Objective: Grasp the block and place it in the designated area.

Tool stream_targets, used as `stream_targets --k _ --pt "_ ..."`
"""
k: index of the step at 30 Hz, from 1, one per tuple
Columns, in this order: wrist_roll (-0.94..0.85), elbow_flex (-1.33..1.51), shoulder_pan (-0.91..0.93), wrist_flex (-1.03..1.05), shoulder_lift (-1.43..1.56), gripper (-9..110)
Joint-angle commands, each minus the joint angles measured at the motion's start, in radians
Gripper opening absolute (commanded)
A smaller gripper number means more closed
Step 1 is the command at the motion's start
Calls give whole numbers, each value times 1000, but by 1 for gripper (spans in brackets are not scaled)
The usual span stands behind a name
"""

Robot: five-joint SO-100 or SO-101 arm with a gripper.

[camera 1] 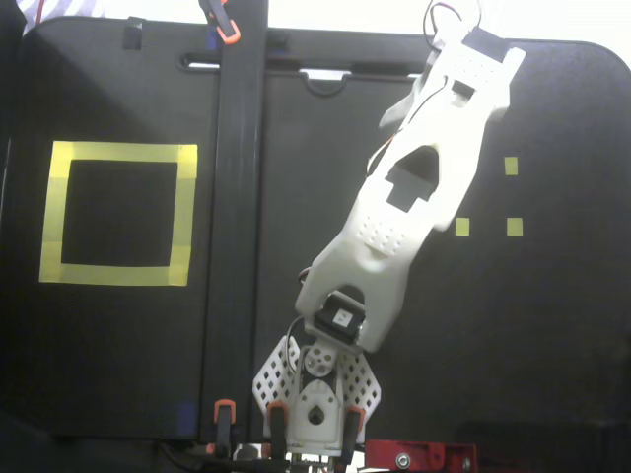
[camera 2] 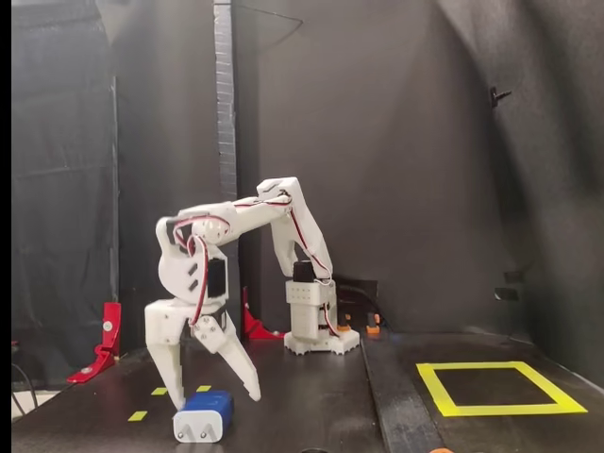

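Note:
In a fixed view from the side, the dark-blue block [camera 2: 203, 416] lies on the black table at the front left, its pale prongs facing the camera. My white gripper [camera 2: 217, 400] hangs open just above and behind it. One fingertip [camera 2: 178, 404] is at the block's left and the other finger [camera 2: 247, 382] is to its right; no contact shows. The designated area [camera 2: 444, 394], a square of yellow tape, is far to the right and has nothing in it. In a fixed view from above, the arm [camera 1: 414, 197] covers the block, and the yellow square [camera 1: 118, 153] lies at the left.
Small yellow squares [camera 1: 511, 166] mark the table around the block's spot [camera 2: 138, 415]. A black upright post [camera 1: 242, 197] stands behind the arm, and a raised strip runs between arm and yellow square. The arm's base [camera 2: 311, 330] stands at the back. A red clamp [camera 2: 104, 340] sits at the left edge.

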Motion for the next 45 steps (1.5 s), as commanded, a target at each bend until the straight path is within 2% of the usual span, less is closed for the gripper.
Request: stream_targets --k 1,33,39,45 --pt "6 -14 -9 -18 0 37" --pt "5 6 21 -74 -64 36" --pt "6 12 21 -72 -63 24" --pt "6 14 21 -72 -63 19"
